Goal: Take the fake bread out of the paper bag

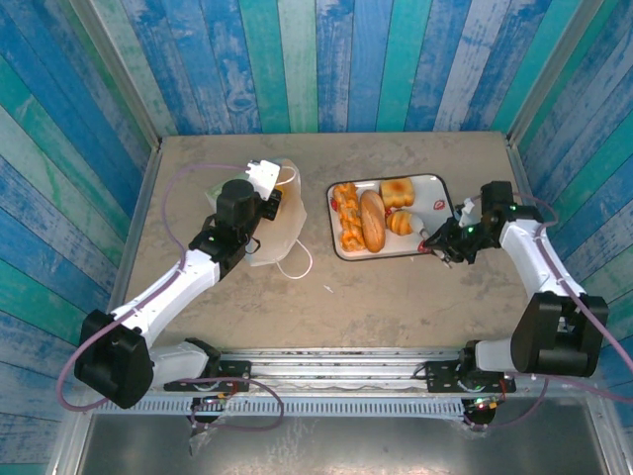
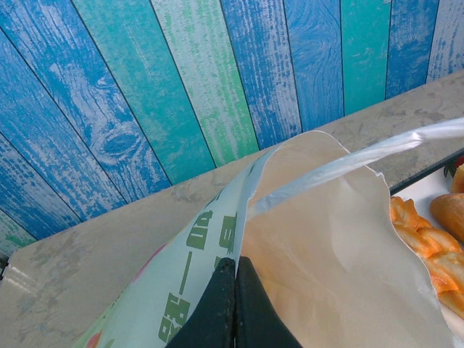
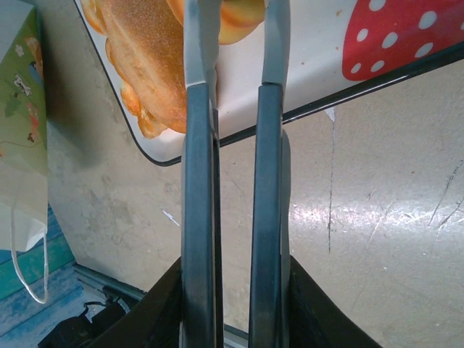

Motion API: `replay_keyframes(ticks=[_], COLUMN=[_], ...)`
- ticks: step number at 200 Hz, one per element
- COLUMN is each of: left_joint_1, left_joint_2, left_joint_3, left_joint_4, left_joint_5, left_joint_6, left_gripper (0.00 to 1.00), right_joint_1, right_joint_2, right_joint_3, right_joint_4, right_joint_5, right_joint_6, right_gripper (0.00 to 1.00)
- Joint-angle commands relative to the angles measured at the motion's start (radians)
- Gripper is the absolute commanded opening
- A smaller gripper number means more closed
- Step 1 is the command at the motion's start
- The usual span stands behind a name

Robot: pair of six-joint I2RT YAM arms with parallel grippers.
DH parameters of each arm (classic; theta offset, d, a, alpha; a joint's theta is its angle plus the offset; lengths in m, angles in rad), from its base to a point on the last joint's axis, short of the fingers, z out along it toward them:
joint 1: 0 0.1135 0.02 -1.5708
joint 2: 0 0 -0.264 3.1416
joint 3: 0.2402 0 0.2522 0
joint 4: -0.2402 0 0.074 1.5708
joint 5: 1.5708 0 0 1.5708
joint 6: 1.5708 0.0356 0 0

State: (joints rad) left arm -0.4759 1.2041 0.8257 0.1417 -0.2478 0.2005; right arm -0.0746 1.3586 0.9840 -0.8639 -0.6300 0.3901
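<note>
Blue-green planked walls enclose the bench [image 1: 396, 297]. On it, the left claw [image 2: 235, 264] is clamped on the paper bag [image 2: 326, 239] rim. The right claw [image 3: 235, 29] stands narrowly apart over fake bread [image 1: 373, 220] lying on the strawberry-print tray [image 3: 319, 65]. Widen it fully, then lift straight up, clear of the loaf [image 3: 148, 58].

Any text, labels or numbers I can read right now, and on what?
On the bag, green lettering, left wrist view: skewed and cut off, unreadable.
On the tray: red strawberry print, no words seen.
Nothing legible enough to quote.
</note>
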Motion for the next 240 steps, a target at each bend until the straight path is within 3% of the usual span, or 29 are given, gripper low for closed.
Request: replay_keyframes(ticks=[1,47,132,193,240], left_joint_1=[0.0,0.0,0.0,0.0,0.0], left_joint_2=[0.015,0.019,0.015,0.005,-0.003], left_joint_3=[0.038,0.042,0.041,0.038,0.035], left_joint_4=[0.041,0.03,0.026,0.028,0.035], left_joint_5=[0.011,0.008,0.027,0.036,0.048], left_joint_6=[-0.008,-0.006,-0.01,-0.018,-0.028], left_gripper=[0.0,0.0,0.0,0.0,0.0], right_joint_1=[-0.007,-0.01,-0.027,-0.028,-0.024], right_joint_2=[0.016,0.056,0.045,-0.03,-0.118], right_joint_3=[0.037,0.077,0.13,0.086,0.006], right_joint_4=[0.031,0.055,0.045,0.003,-0.05], right_joint_5=[-0.033,-0.022,0.055,0.082,0.136], right_joint_6=[-0.016,-0.013,-0.01,-0.028,-0.057], right_gripper=[0.35,0.42,0.45,0.32,0.28])
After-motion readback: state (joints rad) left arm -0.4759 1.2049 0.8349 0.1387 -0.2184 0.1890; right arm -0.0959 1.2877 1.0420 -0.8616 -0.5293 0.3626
